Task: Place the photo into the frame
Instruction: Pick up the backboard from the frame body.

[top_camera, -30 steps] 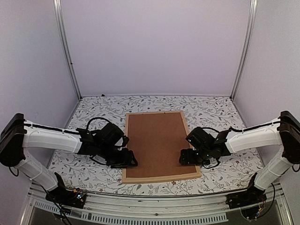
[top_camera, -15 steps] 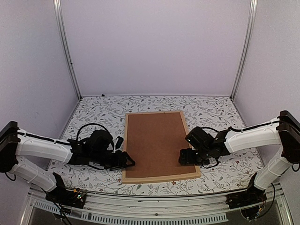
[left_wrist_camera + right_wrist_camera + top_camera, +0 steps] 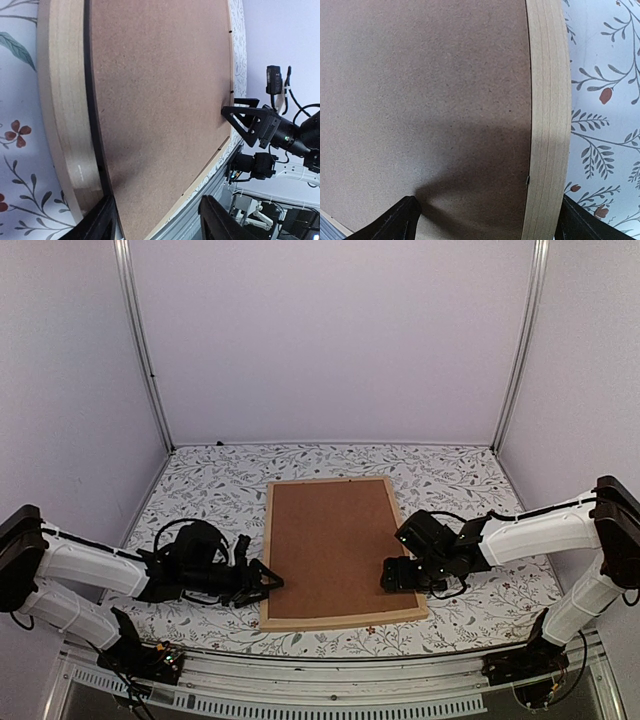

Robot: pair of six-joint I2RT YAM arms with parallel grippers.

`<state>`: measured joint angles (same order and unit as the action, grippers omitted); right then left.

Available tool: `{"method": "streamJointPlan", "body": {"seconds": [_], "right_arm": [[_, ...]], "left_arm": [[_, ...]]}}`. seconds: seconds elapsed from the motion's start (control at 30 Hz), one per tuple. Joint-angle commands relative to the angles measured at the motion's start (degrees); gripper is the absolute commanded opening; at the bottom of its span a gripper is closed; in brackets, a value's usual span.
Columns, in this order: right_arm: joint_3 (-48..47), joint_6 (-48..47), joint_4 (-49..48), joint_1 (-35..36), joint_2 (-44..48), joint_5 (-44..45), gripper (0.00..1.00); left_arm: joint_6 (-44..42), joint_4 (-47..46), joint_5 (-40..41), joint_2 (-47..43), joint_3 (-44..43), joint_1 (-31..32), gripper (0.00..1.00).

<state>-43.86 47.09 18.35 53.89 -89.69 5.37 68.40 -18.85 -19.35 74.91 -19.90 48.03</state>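
Observation:
The frame [image 3: 268, 540], of thin light wood bars, lies flat on the table with a brown backing board [image 3: 335, 545] filling it. The photo is hidden. My left gripper [image 3: 268, 580] is low at the frame's left bar near the front corner and is open. In the left wrist view its fingers [image 3: 157, 220] stand apart over the bar [image 3: 62, 115] and board [image 3: 160, 100], holding nothing. My right gripper [image 3: 392, 575] is at the right bar. Its wide-open fingers [image 3: 490, 220] straddle the bar [image 3: 547, 110] and the board's edge [image 3: 420, 100].
The table [image 3: 200, 490] has a floral-patterned cover. Metal posts [image 3: 140, 340] and pale walls close in the sides and back. A metal rail [image 3: 320, 680] runs along the near edge between the arm bases.
My left arm has tilted its gripper, the fingers staying almost in place at the frame's left bar. The right gripper has hardly moved.

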Motion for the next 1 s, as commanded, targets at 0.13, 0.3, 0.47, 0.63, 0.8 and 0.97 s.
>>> {"method": "streamJointPlan", "body": {"seconds": [0.13,0.3,0.47,0.63,0.8,0.97], "right_arm": [[0.4,2.8,-13.9,3.5,-1.6,-20.2,0.95],[1.5,4.7,-15.0,2.6,-0.2,-20.2,0.96],[4.9,7.8,-19.5,1.2,2.7,-20.8,0.98],[7.7,9.6,-23.2,0.1,5.0,-22.4,0.99],[8.7,10.3,-24.2,-0.2,6.1,-22.9,0.99],[8.9,10.5,-25.4,-0.2,5.6,-23.8,0.99]], "left_arm": [[2.5,-25.1,-9.1,-2.8,-2.6,0.7,0.58],[2.3,-23.2,-8.3,-3.4,-1.7,0.4,0.58],[2.7,-22.6,-7.8,-3.8,-0.5,0.0,0.58],[3.2,-22.7,-7.5,-4.2,0.2,-0.3,0.58],[4.8,-26.2,-8.3,-4.0,1.1,-0.6,0.58],[9.0,-34.3,-9.8,-1.7,2.7,-0.8,0.57]]}}
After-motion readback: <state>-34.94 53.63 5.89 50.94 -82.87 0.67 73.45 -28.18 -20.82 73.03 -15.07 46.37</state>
